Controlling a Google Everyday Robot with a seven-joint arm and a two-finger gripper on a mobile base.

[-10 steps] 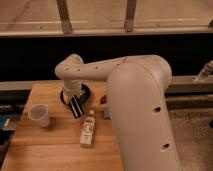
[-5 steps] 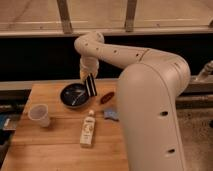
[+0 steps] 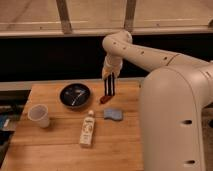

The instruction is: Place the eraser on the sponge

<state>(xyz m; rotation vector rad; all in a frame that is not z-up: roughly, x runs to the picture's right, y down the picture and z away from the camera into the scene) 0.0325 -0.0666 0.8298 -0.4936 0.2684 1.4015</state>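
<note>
gripper (image 3: 110, 78) clamped on the eraser (image 3: 110, 88), held it upright near the counter's (image 3: 50, 150) back edge, sponge (image 3: 113, 114) sat in front, bare wood toward the front edge, dark wall (image 3: 50, 60) behind

Overall: dim indoor light with a warm yellow cast.
Source: overhead; the pale window strip (image 3: 95, 15) above the black bowl (image 3: 65, 98) is the lightest zone.
Backdrop: a near-black band lies just behind the bowl.
Surface: the wooden surface (image 3: 55, 150) around the bowl is evenly lit, its shadows soft and short.
Glare: pale glints inside the bowl; the white arm (image 3: 175, 115) to its right is bright on top and greyer underneath.
Hand: the hand (image 3: 109, 76), up and right of the bowl, clasps the eraser (image 3: 110, 87), which shows black and white stripes.
</note>
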